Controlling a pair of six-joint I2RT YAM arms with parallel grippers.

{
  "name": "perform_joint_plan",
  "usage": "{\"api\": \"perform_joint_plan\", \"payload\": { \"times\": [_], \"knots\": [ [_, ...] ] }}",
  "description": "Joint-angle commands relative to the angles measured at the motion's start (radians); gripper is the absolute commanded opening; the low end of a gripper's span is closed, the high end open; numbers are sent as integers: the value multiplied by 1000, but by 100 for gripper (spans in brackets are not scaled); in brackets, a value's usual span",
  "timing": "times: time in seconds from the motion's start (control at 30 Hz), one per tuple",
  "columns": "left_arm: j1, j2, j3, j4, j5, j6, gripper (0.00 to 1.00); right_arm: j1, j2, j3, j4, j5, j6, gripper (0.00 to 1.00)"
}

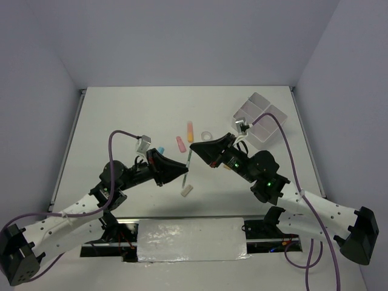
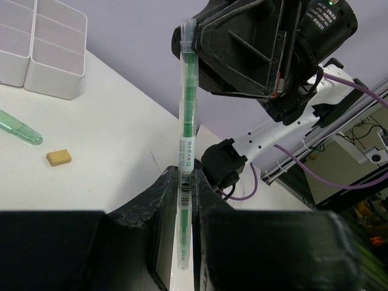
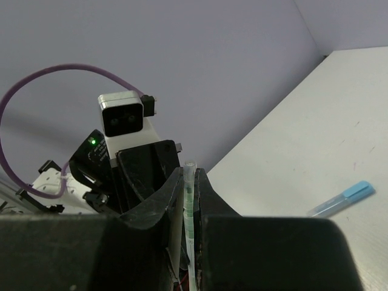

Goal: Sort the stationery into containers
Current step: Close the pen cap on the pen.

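Left claw [image 2: 183, 185] and right claw [image 3: 190, 185] both clench one green pen [image 2: 187, 109].

The white table [image 1: 121, 115] carries a divided tray [image 1: 267, 100] (far right), pink piece [image 1: 180, 143], orange piece [image 1: 190, 128], clear ring [image 1: 206, 134].

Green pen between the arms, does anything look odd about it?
Yes. The green pen is off the table, gripped by both arms at once: the left gripper pinches it near the middle, the right gripper one end.
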Motion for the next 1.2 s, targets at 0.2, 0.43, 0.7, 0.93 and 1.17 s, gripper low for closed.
{"api": "perform_joint_plan", "payload": {
  "times": [0.2, 0.43, 0.7, 0.93, 1.17],
  "knots": [
    [-5, 11, 49, 126, -43, -5, 0, 38, -3, -45, 111, 18, -23, 14],
    [-6, 23, 61, 152, -60, -19, 0, 56, 2, -57, 140, 26, -61, 25],
    [-6, 38, 63, 154, -30, 3, 0, 68, -1, -59, 151, 15, -83, 49],
    [-5, 37, 67, 163, -30, -1, 0, 81, 25, -40, 143, -2, -86, 40],
    [-5, 60, 87, 148, -13, 3, 7, 87, 38, -40, 169, -18, -100, 12]
  ]
}}
